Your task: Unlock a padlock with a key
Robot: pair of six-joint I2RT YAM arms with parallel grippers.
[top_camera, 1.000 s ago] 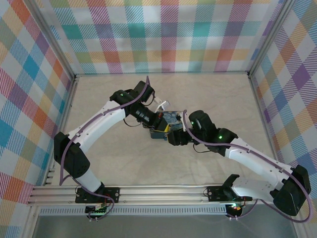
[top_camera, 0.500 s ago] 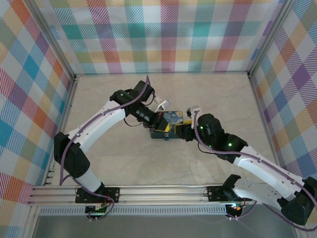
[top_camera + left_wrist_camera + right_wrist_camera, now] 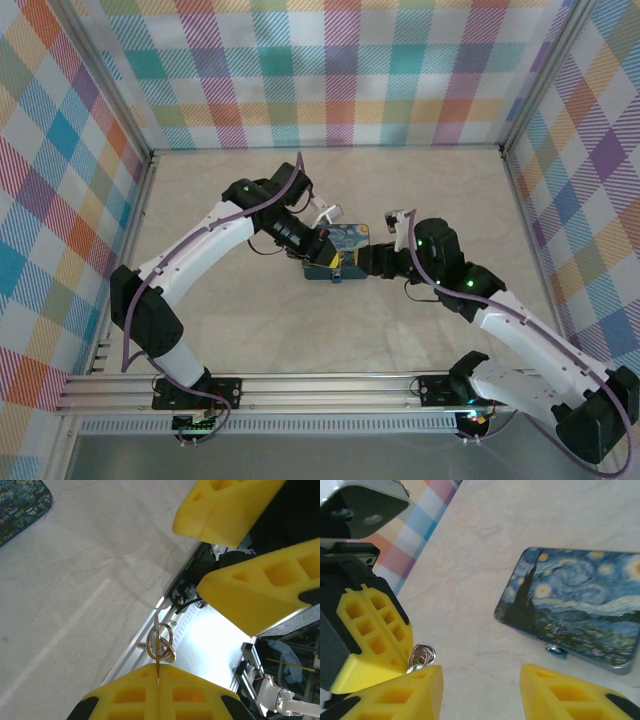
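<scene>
My left gripper [image 3: 158, 668] is shut on the blade of a thin key, and the key's metal ring [image 3: 160, 645] sticks out past the yellow fingertips. In the right wrist view that ring [image 3: 421, 656] sits right beside the left finger of my right gripper [image 3: 481, 676]. The right gripper is open, with only bare table between its fingers. From above, the left gripper [image 3: 328, 248] and right gripper [image 3: 357, 264] meet tip to tip at mid-table. I can make out a small blue padlock at the near edge of the starry-night box.
A flat box with a starry-night print [image 3: 580, 607] lies on the table just beyond the grippers, a small blue and silver padlock [image 3: 556, 652] at its near edge. It also shows from above [image 3: 348, 237]. Plaid walls [image 3: 320, 70] close in three sides.
The right arm has swung its elbow outward to the right and its gripper has drawn back slightly from the left one. The left arm, still holding the key, has barely moved.
</scene>
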